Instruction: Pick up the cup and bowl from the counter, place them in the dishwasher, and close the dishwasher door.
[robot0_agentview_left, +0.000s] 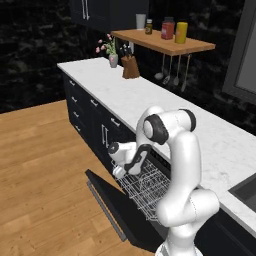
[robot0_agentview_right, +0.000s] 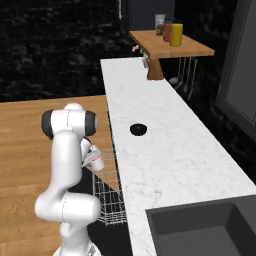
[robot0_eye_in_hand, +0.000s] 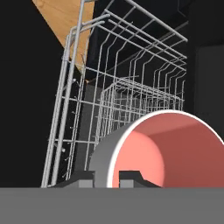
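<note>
cup (robot0_eye_in_hand: 166, 151), nearest the hand camera, red inside facing the lens, its grey-white wall clamped between the two dark fingertips (robot0_eye_in_hand: 131, 177) of the gripper (robot0_eye_in_hand: 107, 178). beyond it, the white wire rack (robot0_eye_in_hand: 131, 100) of the dishwasher (robot0_agentview_left: 150, 187). the base views show the gripper low over the pulled-out rack, above the lowered dishwasher door (robot0_agentview_left: 115, 205) with its grey bar handle. the black bowl (robot0_agentview_right: 138, 129) sits on the counter (robot0_agentview_right: 170, 150), well apart from the cup.
</note>
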